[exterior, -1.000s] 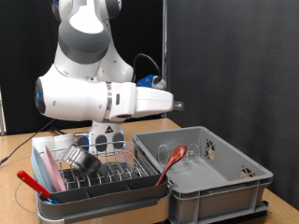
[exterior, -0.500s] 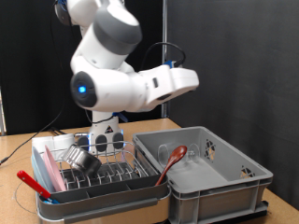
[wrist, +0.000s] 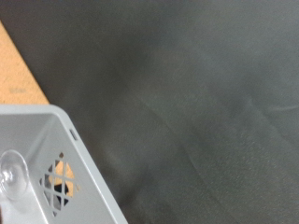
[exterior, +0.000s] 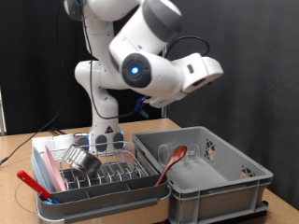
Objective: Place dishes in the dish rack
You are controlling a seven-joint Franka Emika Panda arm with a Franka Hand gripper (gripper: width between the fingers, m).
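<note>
The dish rack (exterior: 98,194), a dark grey tray with a wire grid, stands at the exterior view's lower left. A shiny steel bowl (exterior: 85,160) rests tilted among its prongs. The reddish-brown spoon (exterior: 173,162) stands in the holder at the rack's right end, leaning toward the grey crate (exterior: 217,192), which holds a clear glass (exterior: 193,164). The wrist view catches that glass (wrist: 11,177) at the crate's corner (wrist: 65,149). My gripper (exterior: 220,67) is raised high above the crate, well clear of every dish, and its fingers do not show in either view.
A red-handled utensil (exterior: 34,185) and a pink item (exterior: 47,174) sit at the rack's left end. The arm's base (exterior: 105,131) stands just behind the rack. A black curtain (exterior: 243,56) closes off the back, and wooden table (wrist: 17,70) runs beside the crate.
The arm has swung upward and to the exterior view's right, carrying the hand from low over the crate's left side to high over the crate. Nothing in the rack or crate has moved.
</note>
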